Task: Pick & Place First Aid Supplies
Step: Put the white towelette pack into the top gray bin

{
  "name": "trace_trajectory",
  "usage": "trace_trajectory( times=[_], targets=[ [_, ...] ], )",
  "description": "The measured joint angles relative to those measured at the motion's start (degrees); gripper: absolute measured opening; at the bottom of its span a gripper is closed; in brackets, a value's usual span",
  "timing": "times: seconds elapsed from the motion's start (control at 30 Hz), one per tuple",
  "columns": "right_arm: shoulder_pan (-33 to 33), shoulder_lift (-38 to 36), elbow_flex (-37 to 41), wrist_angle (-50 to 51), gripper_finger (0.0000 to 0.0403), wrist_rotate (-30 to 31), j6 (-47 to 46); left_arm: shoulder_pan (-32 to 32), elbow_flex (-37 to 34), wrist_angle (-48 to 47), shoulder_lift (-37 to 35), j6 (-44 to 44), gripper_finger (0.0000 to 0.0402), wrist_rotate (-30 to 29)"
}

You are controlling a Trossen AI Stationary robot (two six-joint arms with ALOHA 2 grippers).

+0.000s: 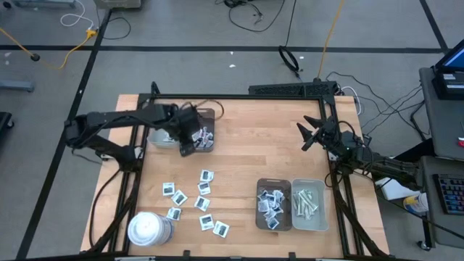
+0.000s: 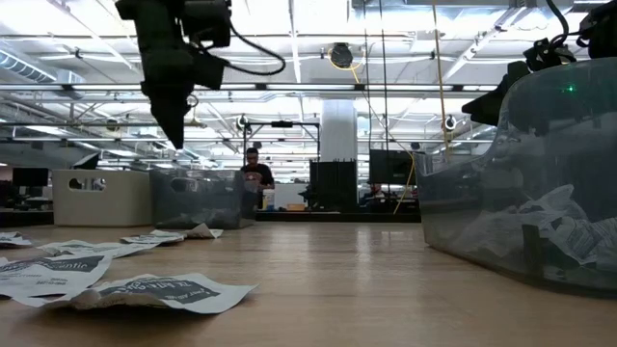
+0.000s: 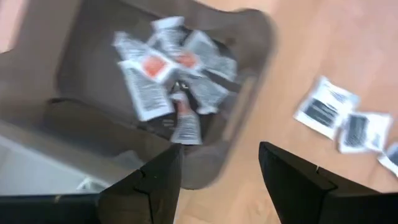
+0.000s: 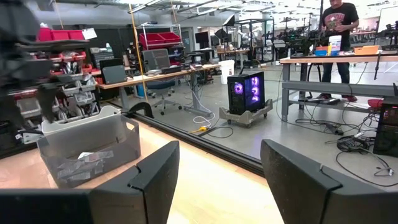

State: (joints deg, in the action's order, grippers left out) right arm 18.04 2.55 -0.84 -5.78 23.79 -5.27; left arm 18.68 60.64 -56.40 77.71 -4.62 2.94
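Several white square packets (image 1: pixel 194 199) with dark print lie loose on the wooden table, between the white cylinder and the near trays. More packets (image 3: pixel 171 71) are piled in a brown tray (image 1: pixel 205 134) at the table's far left. My left gripper (image 1: pixel 190 141) hovers over that tray, pointing down, open and empty (image 3: pixel 217 155). In the low view it hangs high above the table (image 2: pixel 178 120). My right gripper (image 1: pixel 308 134) waits open above the table's far right (image 4: pixel 217 155) and holds nothing. Pale strips (image 1: pixel 306 201) lie in a grey tray.
A grey tray (image 1: pixel 162 138) sits beside the far brown tray. Near the right edge, a brown tray (image 1: pixel 272 204) with packets adjoins the grey strip tray (image 1: pixel 319 217). A large white cylinder (image 1: pixel 148 228) stands at the near left corner. A person stands in the room beyond (image 4: pixel 336 25).
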Motion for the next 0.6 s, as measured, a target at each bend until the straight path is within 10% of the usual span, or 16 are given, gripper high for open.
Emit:
trace_trajectory(
  times=[0.6],
  targets=[
    [-0.02,0.00,0.00,0.00,0.0221,-0.02,-0.01,-18.56,1.07,-0.62,2.76,-3.69,0.0218,5.16]
  ],
)
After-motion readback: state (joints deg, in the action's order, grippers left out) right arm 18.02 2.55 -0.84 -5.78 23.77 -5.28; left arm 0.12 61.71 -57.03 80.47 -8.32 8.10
